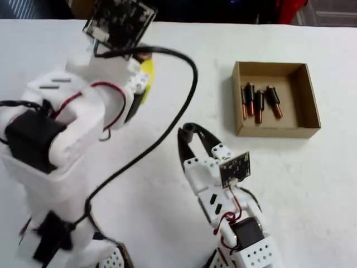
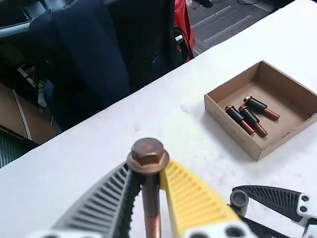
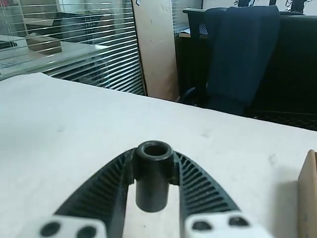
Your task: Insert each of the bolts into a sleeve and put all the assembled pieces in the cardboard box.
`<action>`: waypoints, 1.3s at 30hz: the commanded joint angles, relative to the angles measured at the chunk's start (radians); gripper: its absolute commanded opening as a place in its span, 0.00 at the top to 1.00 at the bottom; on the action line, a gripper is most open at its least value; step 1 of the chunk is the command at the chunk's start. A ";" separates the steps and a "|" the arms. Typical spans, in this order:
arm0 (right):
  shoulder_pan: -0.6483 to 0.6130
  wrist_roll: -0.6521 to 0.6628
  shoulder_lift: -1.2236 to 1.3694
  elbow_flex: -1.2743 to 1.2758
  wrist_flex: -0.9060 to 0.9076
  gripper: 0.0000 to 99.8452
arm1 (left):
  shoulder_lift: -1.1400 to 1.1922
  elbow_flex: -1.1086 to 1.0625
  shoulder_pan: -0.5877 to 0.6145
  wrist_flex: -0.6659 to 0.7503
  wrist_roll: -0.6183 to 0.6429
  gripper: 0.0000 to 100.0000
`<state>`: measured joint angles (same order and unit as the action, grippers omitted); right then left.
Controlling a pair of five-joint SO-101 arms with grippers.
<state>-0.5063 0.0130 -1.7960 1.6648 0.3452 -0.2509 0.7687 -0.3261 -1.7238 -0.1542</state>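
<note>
Bolt [image 2: 149,196] pinched in left claw [image 2: 147,167]; sleeve [image 3: 153,173] pinched in right claw [image 3: 153,156].
Left claw grips the copper-coloured bolt just under its hex head. Right claw clamps the dark sleeve across its body, leaving the open bore clear, over the worktop [image 1: 290,195] between the left arm and the box [image 1: 276,132]. Several assembled pieces [image 1: 259,103] lie inside the box. Both parts look small, rigid and probably light. Their smooth round surfaces may twist or slip between the ribbed fingers. Judged best holds: the bolt near its head so the shank stays free, and the sleeve at mid-length, away from either opening.
</note>
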 commanded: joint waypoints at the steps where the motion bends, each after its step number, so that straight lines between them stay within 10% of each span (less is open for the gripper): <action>1: 0.004 -0.008 -0.010 0.005 0.002 0.98 | -0.185 -0.222 -0.001 0.123 0.008 0.98; 24: 0.002 -0.008 -0.010 0.015 -0.001 0.98 | -0.690 -1.478 -0.019 1.313 0.014 0.98; 39: 0.002 -0.008 -0.010 0.015 0.001 0.98 | -0.697 -1.536 -0.216 1.283 0.023 0.98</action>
<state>-0.5063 0.0130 -1.7960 1.6740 0.3452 -0.9076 -0.7871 -0.5086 -0.4028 -0.1465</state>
